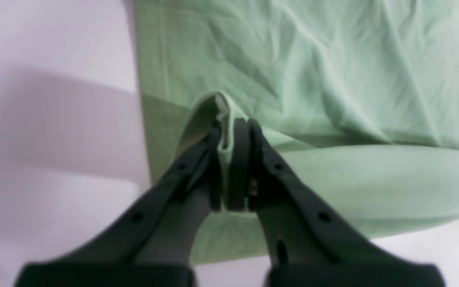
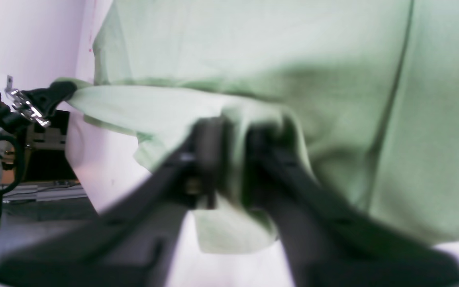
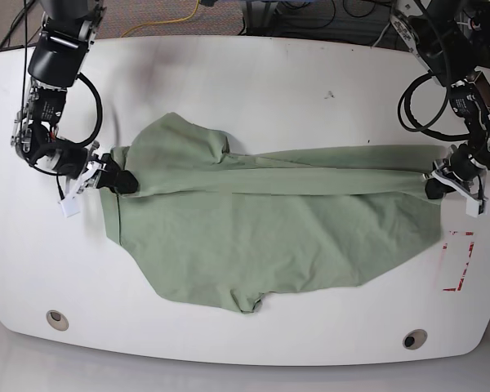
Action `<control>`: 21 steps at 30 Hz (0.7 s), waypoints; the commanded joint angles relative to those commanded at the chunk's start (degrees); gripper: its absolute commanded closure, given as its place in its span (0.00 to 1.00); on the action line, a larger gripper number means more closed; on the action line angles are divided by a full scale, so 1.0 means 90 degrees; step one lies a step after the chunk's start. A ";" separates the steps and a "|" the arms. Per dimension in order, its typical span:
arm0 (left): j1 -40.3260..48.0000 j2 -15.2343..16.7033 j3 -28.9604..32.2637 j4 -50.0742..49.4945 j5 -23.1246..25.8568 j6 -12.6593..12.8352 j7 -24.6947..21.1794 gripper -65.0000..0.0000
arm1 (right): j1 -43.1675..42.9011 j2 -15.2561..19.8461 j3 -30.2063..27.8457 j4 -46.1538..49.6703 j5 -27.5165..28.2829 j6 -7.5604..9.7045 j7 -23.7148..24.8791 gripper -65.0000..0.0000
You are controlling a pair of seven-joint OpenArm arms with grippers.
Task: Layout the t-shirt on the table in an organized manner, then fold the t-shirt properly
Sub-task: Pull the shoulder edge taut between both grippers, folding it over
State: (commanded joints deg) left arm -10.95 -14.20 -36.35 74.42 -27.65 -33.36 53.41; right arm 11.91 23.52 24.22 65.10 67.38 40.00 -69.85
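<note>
The sage-green polo shirt lies spread across the middle of the white desk. The left gripper pinches its 9 o'clock edge, the right gripper its 3 o'clock edge (fabric stretched taut between them).

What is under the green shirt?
The white table lies under the shirt. Both grippers, left and right, pinch its ends. Anything beneath the cloth is hidden.
</note>
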 joint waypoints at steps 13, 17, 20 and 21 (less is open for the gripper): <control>-0.0010 -0.0010 -0.0010 0.0234 -0.0029 -0.0010 0.0352 0.31 | -0.0596 -0.0059 0.0049 0.1026 0.0176 0.0000 -0.0068 0.13; 0.0020 -0.0010 -0.0274 0.0762 -0.0029 -0.0010 0.0625 0.31 | -0.1182 -0.0225 0.0049 0.1446 0.0479 -0.0103 -0.0068 0.13; 0.0020 -0.0010 -0.0508 0.1035 -0.0029 -0.0020 0.0742 0.31 | -0.1582 -0.0264 0.0049 0.1514 0.0479 -0.0259 -0.0020 0.13; 0.0020 -0.0010 -0.0586 0.1123 -0.0059 -0.0029 0.0742 0.31 | -0.1709 -0.0283 0.0059 0.1504 0.0479 -0.0269 -0.0010 0.13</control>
State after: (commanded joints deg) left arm -10.77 -14.29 -41.63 84.53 -28.18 -33.63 60.09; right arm -3.47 20.97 24.75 78.64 71.69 37.58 -69.93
